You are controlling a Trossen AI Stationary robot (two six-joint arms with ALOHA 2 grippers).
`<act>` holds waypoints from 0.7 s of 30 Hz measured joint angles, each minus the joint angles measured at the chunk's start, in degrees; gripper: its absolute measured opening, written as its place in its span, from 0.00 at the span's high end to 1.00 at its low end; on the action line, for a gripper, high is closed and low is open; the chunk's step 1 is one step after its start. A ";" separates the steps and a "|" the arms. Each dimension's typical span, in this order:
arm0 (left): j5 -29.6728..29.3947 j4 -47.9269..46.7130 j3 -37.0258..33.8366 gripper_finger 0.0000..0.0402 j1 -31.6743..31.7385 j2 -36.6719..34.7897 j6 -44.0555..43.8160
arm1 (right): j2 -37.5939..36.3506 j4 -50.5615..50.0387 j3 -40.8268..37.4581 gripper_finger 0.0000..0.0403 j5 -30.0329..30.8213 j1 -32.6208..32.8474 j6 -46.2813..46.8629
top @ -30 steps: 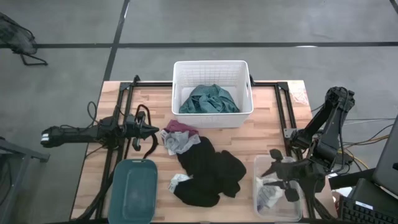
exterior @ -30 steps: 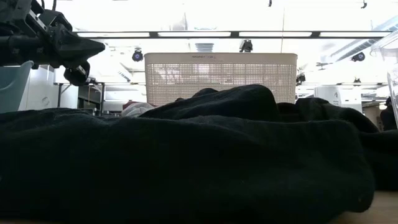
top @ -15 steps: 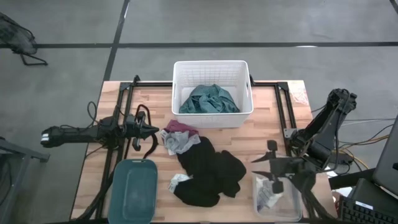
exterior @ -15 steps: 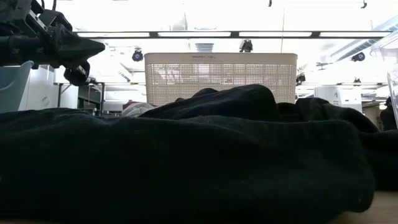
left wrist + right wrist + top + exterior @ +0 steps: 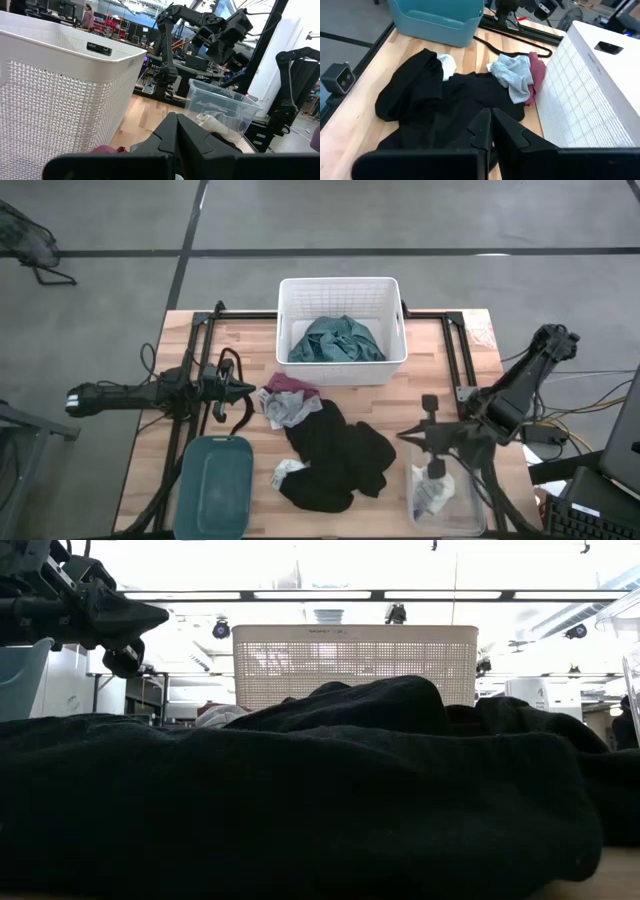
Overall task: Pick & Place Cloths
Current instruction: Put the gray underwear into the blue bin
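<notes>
The right arm has moved a short way up and to the left in the high view, so the right gripper (image 5: 432,412) now hangs above the table's bare wood just beside the clear plastic bin (image 5: 470,510), its fingers pressed together where a second ago they stood spread over that bin. Nothing else has shifted. The wooden table (image 5: 440,350) fills the middle of the high view, with the white slatted basket (image 5: 340,288) at upper centre and the large teal cloth (image 5: 337,340) crumpled inside it. The black cloth (image 5: 335,455) sprawls at lower centre in loose folds (in the low view it blocks nearly everything). The teal tub (image 5: 217,480) sits at lower left. Above the black cloth lie the grey cloth (image 5: 290,410) and the maroon-pink cloth (image 5: 290,384), touching each other; a white piece (image 5: 287,471) peeks out at the black cloth's left edge. The left gripper (image 5: 250,388) waits at middle left, fingers closed, holding nothing.
</notes>
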 joint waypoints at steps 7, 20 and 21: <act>0.01 -0.11 0.01 0.97 0.01 0.01 0.00 | -2.44 11.07 -3.87 0.98 -9.96 -9.70 -10.91; 0.02 -0.20 0.02 0.97 -0.01 0.01 0.00 | -21.05 26.16 -21.34 0.98 -24.75 -22.26 -17.38; 0.00 -0.21 0.01 0.97 0.01 0.01 0.00 | -23.22 26.13 -22.43 0.98 -24.83 -22.24 -17.30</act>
